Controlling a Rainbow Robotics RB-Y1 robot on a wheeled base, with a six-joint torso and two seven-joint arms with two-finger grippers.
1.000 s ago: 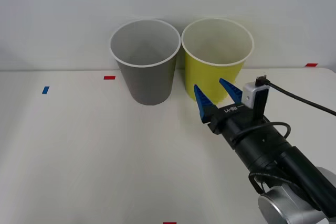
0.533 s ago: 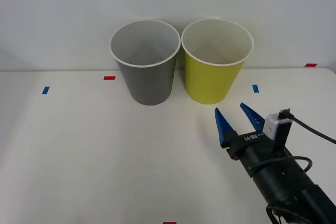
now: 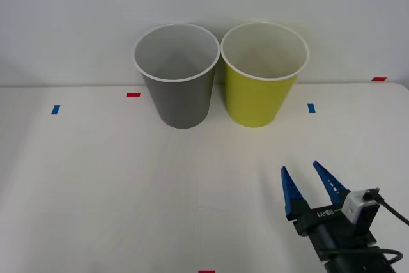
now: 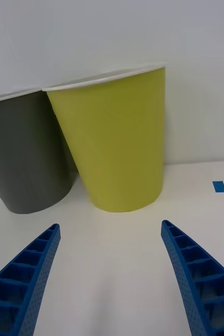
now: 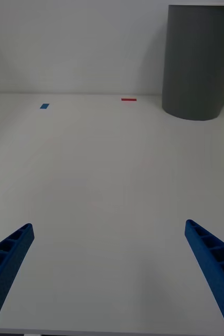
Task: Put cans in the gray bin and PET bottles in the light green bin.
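Surface: white table (image 3: 128,183), matte, running back to a plain white wall (image 3: 77,17).
Markers: small tape pieces on the tabletop, a red one (image 3: 133,94) just left of the gray bin, a blue one (image 3: 55,110) farther left, a blue one (image 3: 311,107) right of the light green bin, a red one (image 3: 379,78) at the far right edge, one more red (image 3: 206,272) at the near edge.
Gray bin (image 3: 177,75): upright at the back of the table, long axis vertical, white-rimmed mouth facing up, tapering to the base.
Light green bin (image 3: 263,73): upright just beside the gray one on its right, rims touching or nearly so, same taper, mouth up.
Right gripper (image 3: 312,185): low at the near right, well apart from the bins, blue ribbed fingers (image 4: 188,257) partly open with nothing between them, aimed toward the green bin.
Left gripper (image 5: 112,278): fingers spread wide over bare table, nothing held, gray bin ahead of it.
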